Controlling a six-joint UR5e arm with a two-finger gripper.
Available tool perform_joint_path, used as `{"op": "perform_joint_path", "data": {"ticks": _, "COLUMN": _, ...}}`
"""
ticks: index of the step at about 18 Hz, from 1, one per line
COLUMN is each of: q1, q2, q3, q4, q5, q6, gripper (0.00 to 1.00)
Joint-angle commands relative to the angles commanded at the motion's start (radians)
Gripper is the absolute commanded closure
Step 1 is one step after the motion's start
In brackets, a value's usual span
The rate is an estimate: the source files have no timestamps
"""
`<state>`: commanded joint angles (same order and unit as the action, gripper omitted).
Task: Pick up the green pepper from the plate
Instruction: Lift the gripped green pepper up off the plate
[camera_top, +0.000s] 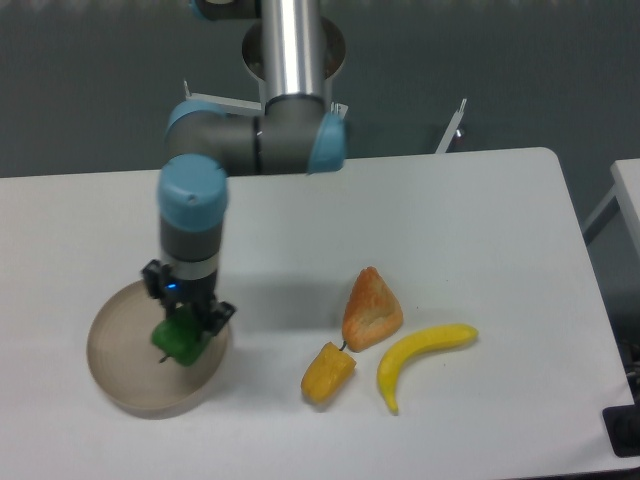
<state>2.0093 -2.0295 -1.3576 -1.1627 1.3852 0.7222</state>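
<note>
At lower left of the frame, the gripper (185, 322) has its jaws closed around the green pepper (180, 342) over the right part of the plate (120, 350), while a yellow-orange pepper (328, 372), a bread wedge (372, 310) and a banana (422, 355) lie to the right.

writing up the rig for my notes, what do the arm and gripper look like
The arm has polished silver tube links and dark grey joint housings with light blue caps. At its end sits a small black two-finger gripper with a tiny blue light on its body. No loose cables or readable markings show.
</note>
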Motion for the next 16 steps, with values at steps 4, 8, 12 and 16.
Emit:
{"op": "perform_joint_path", "data": {"ticks": 4, "q1": 0.097, "q2": 0.018, "q3": 0.003, "q4": -0.005, "q5": -0.002, "q6": 0.184, "gripper": 0.65}}
{"op": "perform_joint_path", "data": {"ticks": 8, "q1": 0.186, "q2": 0.023, "q3": 0.052, "q4": -0.09, "q5": 0.002, "q6": 0.356, "gripper": 0.65}}
{"op": "perform_joint_path", "data": {"ticks": 12, "q1": 0.262, "q2": 0.017, "q3": 0.083, "q4": -0.163, "q5": 0.047, "q6": 0.558, "gripper": 0.65}}
{"op": "perform_joint_path", "data": {"ticks": 16, "q1": 0.289, "q2": 0.008, "q3": 0.094, "q4": -0.153, "q5": 0.063, "q6": 0.592, "gripper": 0.65}}
